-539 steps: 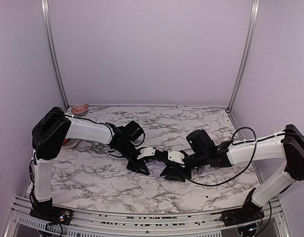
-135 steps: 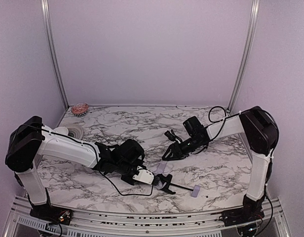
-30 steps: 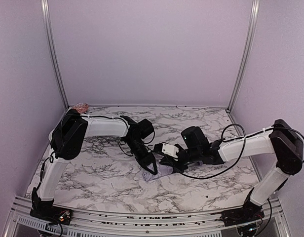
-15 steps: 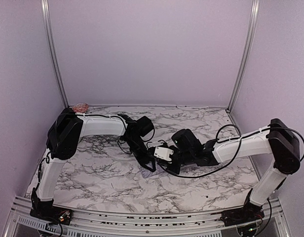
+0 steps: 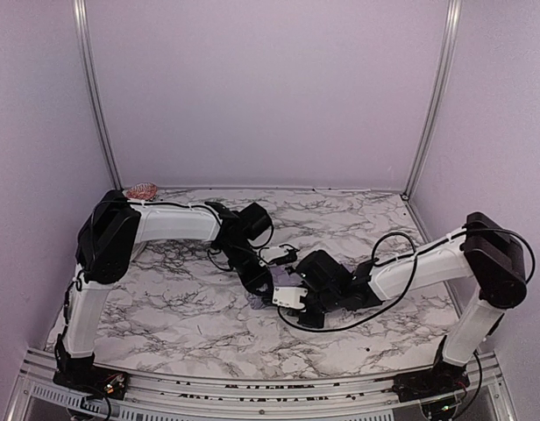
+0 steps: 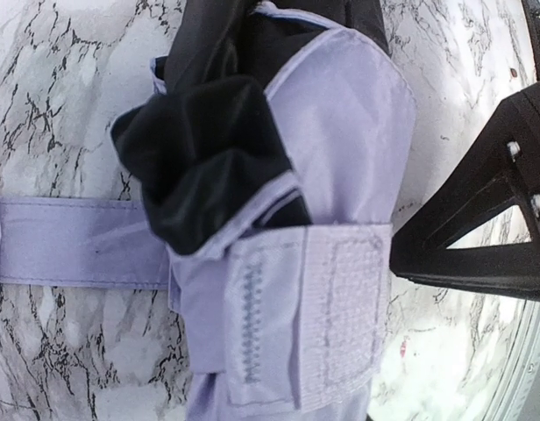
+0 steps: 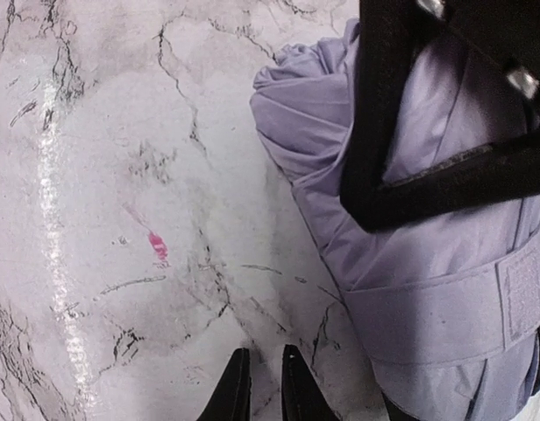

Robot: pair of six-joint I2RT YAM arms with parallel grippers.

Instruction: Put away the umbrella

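Observation:
The umbrella (image 5: 265,297) lies folded at the table's middle, with lavender fabric (image 6: 340,158) bunched round black lining. Its strap (image 6: 60,241) trails left on the marble, and a Velcro tab (image 6: 349,307) faces up. My left gripper (image 5: 259,282) is down on the bundle and shut on it; its black finger (image 7: 375,132) lies across the fabric (image 7: 445,263). Its own fingertips are hidden in the left wrist view. My right gripper (image 7: 263,390) hovers over bare marble just in front of the umbrella. Its tips stand a narrow gap apart and hold nothing. One of its fingers (image 6: 463,263) shows beside the bundle.
A small reddish object (image 5: 143,189) sits at the back left corner. A pink mark (image 7: 156,247) is on the marble near my right gripper. Black cables (image 5: 393,246) loop off the right arm. Lavender walls and metal posts (image 5: 93,96) close in the table.
My right gripper has slid toward the near edge alongside the umbrella, and its tips have drawn closer together. The left gripper has stayed on the bundle.

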